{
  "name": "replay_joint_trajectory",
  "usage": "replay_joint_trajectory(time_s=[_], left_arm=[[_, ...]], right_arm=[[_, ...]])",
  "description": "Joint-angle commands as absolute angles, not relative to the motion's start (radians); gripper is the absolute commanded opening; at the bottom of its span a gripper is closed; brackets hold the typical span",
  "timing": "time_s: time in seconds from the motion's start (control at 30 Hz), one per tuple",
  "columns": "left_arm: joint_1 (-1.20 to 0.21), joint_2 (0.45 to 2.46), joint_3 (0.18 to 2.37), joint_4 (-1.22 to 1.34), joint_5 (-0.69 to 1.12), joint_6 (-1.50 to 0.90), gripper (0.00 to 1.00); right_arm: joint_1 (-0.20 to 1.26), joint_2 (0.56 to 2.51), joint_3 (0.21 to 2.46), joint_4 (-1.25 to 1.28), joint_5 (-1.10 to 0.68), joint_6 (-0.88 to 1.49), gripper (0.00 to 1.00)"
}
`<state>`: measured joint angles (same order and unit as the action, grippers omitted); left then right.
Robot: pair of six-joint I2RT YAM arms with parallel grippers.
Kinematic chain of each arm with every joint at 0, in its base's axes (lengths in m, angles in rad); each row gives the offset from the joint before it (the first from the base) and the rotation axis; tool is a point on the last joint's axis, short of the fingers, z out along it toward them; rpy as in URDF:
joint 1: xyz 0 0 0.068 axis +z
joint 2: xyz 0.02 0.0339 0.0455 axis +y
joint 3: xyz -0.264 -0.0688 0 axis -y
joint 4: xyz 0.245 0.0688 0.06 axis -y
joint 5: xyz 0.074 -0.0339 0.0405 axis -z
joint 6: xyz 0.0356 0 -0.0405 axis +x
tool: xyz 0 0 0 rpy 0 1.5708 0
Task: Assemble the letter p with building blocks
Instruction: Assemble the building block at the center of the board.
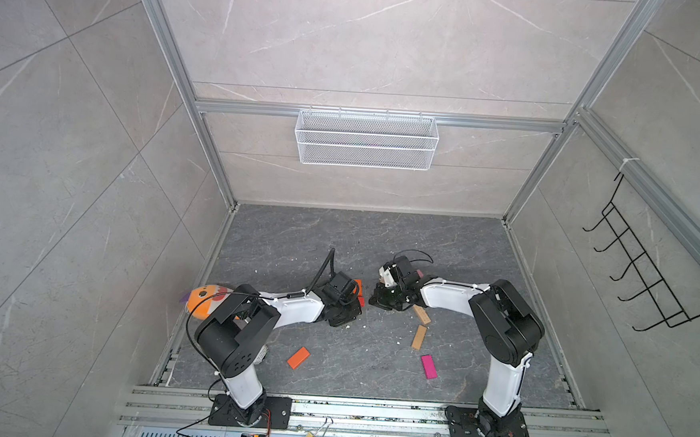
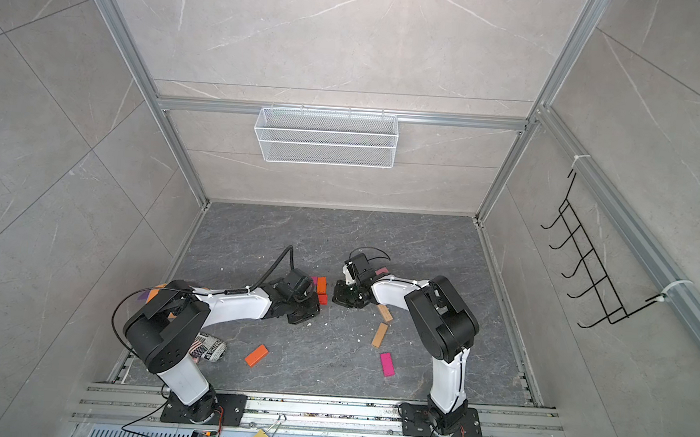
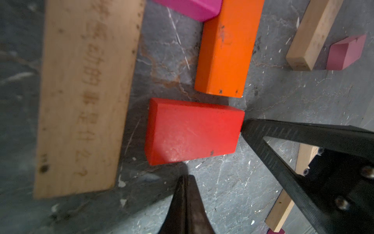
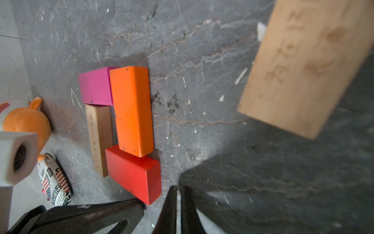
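The letter p lies flat between the two arms. Its parts are a tan stem (image 3: 85, 97), a magenta block (image 4: 95, 87), an orange block (image 4: 131, 109) and a red block (image 3: 192, 131). In the top left view only its orange (image 1: 357, 286) and red (image 2: 323, 299) blocks peek out between the grippers. My left gripper (image 3: 186, 176) is shut and empty, just off the red block's long side. My right gripper (image 4: 178, 187) is also shut and empty, with one fingertip (image 3: 245, 125) touching the red block's end.
Loose building blocks lie nearer the front: orange (image 1: 298, 357), magenta (image 1: 428, 366) and two tan (image 1: 419, 337) (image 1: 421, 314); a light pink one (image 3: 344, 53) lies behind the right arm. An orange fish toy (image 1: 204, 300) and a newsprint-patterned toy (image 2: 207, 349) sit by the left arm. A wire basket (image 1: 365, 139) hangs on the back wall.
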<state>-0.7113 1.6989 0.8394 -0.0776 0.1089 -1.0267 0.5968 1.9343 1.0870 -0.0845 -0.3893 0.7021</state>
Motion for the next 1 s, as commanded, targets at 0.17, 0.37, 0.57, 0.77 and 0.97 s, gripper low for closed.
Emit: replay_joint_trajectory(time_s=[0.17,0.37,0.57,0.77,0.97], left_arm=[[-0.712,1.727,0.85,-0.075,0.072,-1.089,0.0],[-0.71,1.727,0.861,-0.07,0.054,-1.113,0.0],[-0.708,1.737,0.867,-0.065,0.05,-1.127,0.0],[-0.701,1.736,0.87,-0.068,0.048,-1.131,0.0],[-0.695,1.736,0.871,-0.069,0.046,-1.133,0.0]], right_arm=[[0.6,1.968,1.116,-0.064,-0.408,0.726,0.1],[0.603,1.98,1.121,-0.06,-0.408,0.733,0.11],[0.604,1.988,1.121,-0.058,-0.408,0.734,0.11],[0.604,2.001,1.126,-0.055,-0.414,0.738,0.1],[0.607,2.012,1.133,-0.052,-0.417,0.739,0.11]])
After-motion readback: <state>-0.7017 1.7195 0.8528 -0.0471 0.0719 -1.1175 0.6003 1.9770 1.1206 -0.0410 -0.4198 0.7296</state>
